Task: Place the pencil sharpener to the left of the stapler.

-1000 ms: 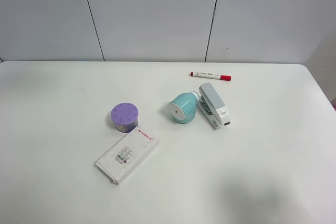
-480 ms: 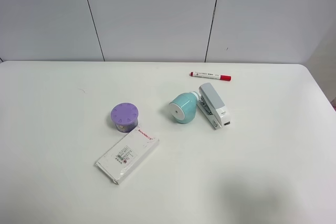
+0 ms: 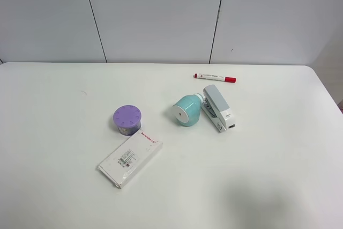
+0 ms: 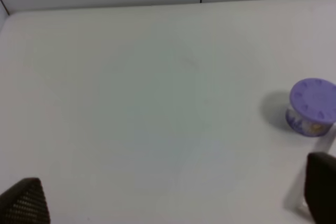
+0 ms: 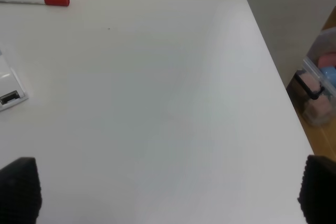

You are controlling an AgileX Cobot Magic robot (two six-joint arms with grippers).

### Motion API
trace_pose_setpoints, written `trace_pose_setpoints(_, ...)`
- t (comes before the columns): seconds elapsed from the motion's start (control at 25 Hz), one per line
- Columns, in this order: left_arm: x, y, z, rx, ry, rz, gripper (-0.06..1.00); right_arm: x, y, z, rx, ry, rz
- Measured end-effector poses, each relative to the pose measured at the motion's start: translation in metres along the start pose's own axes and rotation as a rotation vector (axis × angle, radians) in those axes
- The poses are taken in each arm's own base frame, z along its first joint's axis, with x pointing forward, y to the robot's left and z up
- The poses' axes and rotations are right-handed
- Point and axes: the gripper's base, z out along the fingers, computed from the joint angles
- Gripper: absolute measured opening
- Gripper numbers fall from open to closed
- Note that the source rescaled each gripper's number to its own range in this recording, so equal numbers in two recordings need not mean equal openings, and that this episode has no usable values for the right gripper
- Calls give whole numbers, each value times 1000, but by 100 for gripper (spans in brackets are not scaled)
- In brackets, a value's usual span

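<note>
We note a white tabletop (image 3: pixel 53 132) carrying five items. Furthest left lies a flat white box (image 3: pixel 129 157), set diagonally; it bears a printed label and a short red line of text, neither legible. Just beyond its far end stands a short cylinder with a purple top (image 3: pixel 127 119).

Near the centre, the teal pencil sharpener (image 3: pixel 187 110) lies on its side, white round face toward the camera, touching or all but touching the left flank of the grey-and-white stapler (image 3: pixel 218 107). Behind the stapler lies a white marker with a red cap (image 3: pixel 214 77); its printing is too small to read.

Left fingers (image 4: pixel 23 203) and right fingers (image 5: pixel 18 187) are spread wide, grasping nothing.
</note>
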Motion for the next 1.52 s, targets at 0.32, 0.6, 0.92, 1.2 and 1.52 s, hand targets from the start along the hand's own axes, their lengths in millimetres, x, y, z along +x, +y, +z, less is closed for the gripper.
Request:
trace_pose_setpoints(0.32, 43, -2, 0, 0, -8, 71, 98, 0, 0, 0, 0, 0, 0)
trace_pose_setpoints(0.6, 47, -2, 2, 2, 15, 71, 98, 0, 0, 0, 0, 0, 0)
trace_pose_setpoints(0.92, 49, -2, 0, -5, 1, 30, 98, 0, 0, 0, 0, 0, 0)
trace_pose_setpoints(1.2, 49, 0, 0, -22, 2, -3, 98, 0, 0, 0, 0, 0, 0)
trace_pose_setpoints(1.52, 49, 2, 0, -33, 2, -24, 98, 0, 0, 0, 0, 0, 0)
